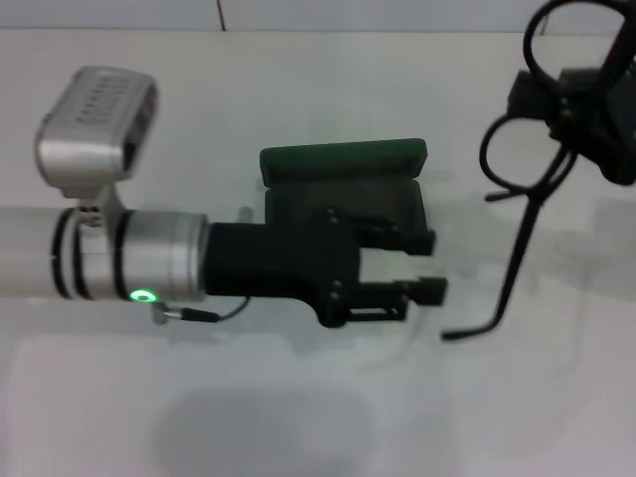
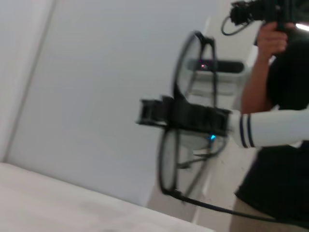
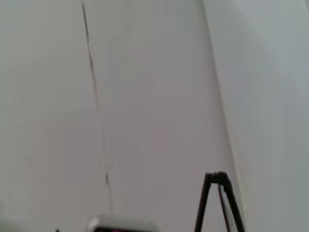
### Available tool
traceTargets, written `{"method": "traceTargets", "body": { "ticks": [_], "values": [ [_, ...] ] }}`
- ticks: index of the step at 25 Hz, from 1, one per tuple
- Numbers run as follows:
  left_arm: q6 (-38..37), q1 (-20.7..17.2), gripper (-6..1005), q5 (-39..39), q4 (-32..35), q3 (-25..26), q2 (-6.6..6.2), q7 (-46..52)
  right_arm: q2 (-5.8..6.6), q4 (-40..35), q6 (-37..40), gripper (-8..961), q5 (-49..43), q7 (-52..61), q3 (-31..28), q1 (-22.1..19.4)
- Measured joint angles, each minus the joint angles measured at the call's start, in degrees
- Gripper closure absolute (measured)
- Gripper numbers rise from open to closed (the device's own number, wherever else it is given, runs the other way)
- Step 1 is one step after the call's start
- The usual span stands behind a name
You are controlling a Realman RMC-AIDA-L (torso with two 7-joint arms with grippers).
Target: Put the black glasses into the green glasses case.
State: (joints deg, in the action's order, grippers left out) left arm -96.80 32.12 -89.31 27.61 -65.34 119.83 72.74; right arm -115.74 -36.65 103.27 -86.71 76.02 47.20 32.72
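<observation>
The white counter (image 1: 318,417) fills the head view, with the robot's left arm reaching across it from nine o'clock toward the centre. Beneath and just beyond that arm's wrist sits the green glasses case (image 1: 343,164), open: its lid stands up along the twelve o'clock edge and the dark tray lies under the arm, so the mouth faces up, ready to receive.

The left claw (image 1: 422,266) hovers over the case's three o'clock end with its fingers apart and nothing between them, apparently placed to steady the case or take a handover.

At two o'clock the right claw (image 1: 586,109) is raised above the counter and clamped on the black glasses (image 1: 517,189) near the front of the frame. The lenses sit up by the claw while the temple arms hang open toward five o'clock, well apart from the case. The left wrist view confirms the grip at the bridge, which leaves both temples free, hanging clear of the tray.
</observation>
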Motion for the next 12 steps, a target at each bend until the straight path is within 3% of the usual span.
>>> {"method": "traceTargets", "body": {
  "ticks": [6, 12],
  "values": [
    [0.23, 4.56, 438, 0.49, -5.47, -1.29, 0.65, -3.05, -0.05, 3.08, -1.81, 902, 3.65, -1.9, 0.15, 0.1],
    [-0.73, 5.72, 438, 5.94, -5.78, -4.91, 0.59, -3.59, -0.21, 6.76, -4.61, 902, 4.52, -4.07, 0.47, 1.06]
  ]
}}
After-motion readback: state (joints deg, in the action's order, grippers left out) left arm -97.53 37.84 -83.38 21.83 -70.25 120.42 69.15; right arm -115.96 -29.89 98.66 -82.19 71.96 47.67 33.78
